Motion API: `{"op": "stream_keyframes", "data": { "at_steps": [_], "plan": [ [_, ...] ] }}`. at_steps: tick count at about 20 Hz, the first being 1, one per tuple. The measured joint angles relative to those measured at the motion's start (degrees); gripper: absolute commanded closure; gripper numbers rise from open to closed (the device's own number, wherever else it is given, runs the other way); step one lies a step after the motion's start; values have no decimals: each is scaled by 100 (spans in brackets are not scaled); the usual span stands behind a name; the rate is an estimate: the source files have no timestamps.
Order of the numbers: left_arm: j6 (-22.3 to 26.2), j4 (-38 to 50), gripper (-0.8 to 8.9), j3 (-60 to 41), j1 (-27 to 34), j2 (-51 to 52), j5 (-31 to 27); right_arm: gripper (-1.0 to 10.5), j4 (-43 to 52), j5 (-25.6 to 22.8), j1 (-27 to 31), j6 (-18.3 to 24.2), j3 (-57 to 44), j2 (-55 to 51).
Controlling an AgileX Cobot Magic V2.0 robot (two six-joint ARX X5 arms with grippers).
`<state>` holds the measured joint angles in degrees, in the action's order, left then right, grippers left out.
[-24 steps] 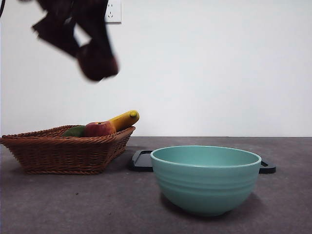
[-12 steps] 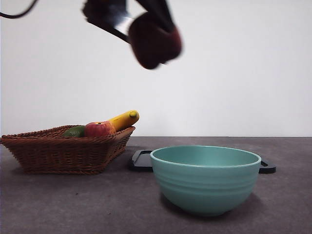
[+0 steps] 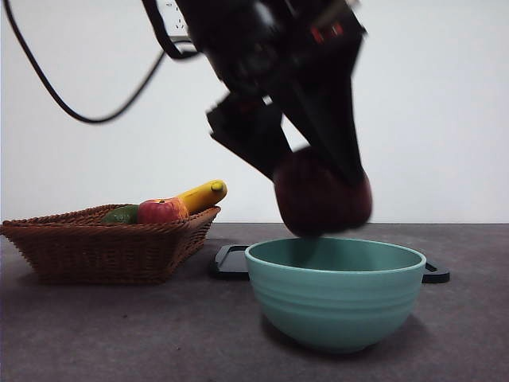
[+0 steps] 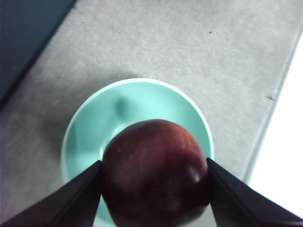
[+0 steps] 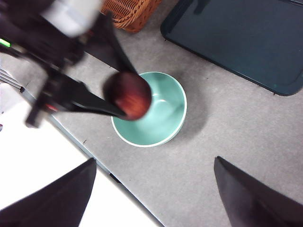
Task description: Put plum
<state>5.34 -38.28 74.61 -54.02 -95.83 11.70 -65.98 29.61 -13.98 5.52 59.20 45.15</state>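
The front view sits low, near desk [image 3: 119,334] height, and looks level across it toward a white wall; the teal bowl [image 3: 336,294] stands close and large before it.

The left wrist view looks straight down from close above the left claw [image 4: 154,182], so the plum [image 4: 155,172] between its jaws fills much of the frame, with the bowl [image 4: 90,127] directly beneath.

The right wrist view looks down from much higher, past the right claw [image 5: 156,189], whose jaws stand wide apart, taking in the bowl [image 5: 163,120], the basket [image 5: 130,12], a dark tray [image 5: 246,38] and the left claw [image 5: 116,82] with the plum [image 5: 129,94].

All three views share the bowl and plum.
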Motion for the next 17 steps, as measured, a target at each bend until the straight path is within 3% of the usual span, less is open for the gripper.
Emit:
{"op": "stream_keyframes", "data": {
  "at_steps": [4,17],
  "plan": [
    [109,92,569,0,-96,-404,-299,548,0,0,0,0,0,0],
    [446,295,542,0,-201,-789,-540,548,0,0,0,0,0,0]
  ]
}}
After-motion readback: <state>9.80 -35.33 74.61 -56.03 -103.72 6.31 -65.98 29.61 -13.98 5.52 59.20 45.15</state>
